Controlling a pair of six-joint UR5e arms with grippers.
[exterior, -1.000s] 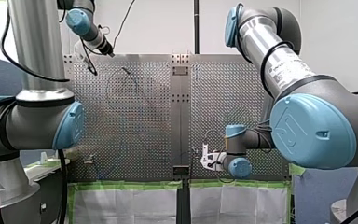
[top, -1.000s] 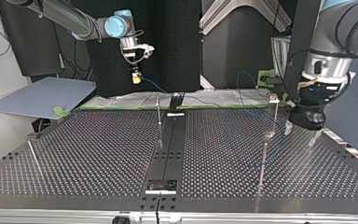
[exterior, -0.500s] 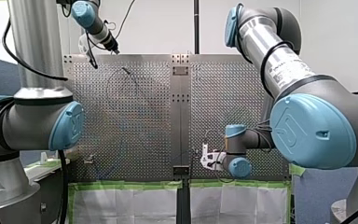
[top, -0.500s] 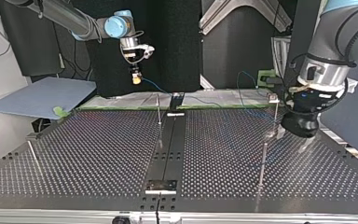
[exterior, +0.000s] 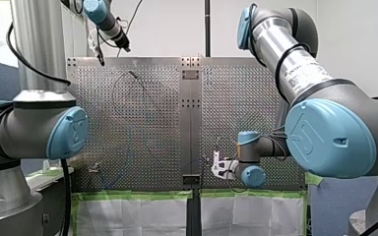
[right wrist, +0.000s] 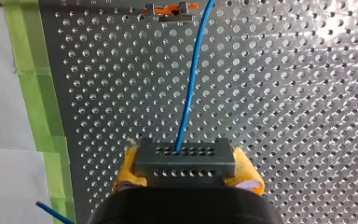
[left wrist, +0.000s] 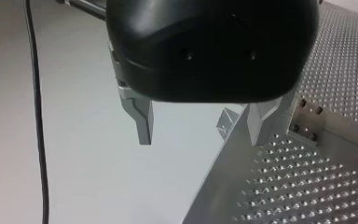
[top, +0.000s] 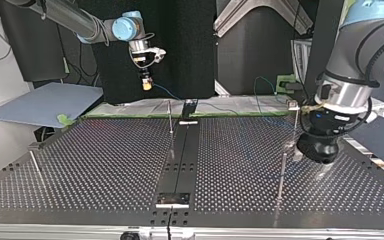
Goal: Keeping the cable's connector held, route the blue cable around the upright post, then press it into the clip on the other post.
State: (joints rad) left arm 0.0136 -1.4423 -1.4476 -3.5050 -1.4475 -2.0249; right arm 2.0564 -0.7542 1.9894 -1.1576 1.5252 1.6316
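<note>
Right wrist view, connector [right wrist: 185, 156] gripped in right pincer [right wrist: 187, 171], blue cable [right wrist: 191, 84] ahead

Perforated table [top: 105, 165]; green tape [right wrist: 35, 93] along its edge; blue-grey sheet [top: 45, 102] beside it.

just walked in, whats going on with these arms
Two robot arms are working a blue cable over a perforated table. My right gripper, with yellow pads, is shut on the cable's grey connector, held above the table. My left gripper is open and empty, hovering by the two thin posts at the top view's right. Whether the cable is routed round a post yet is too faint to tell.
</note>
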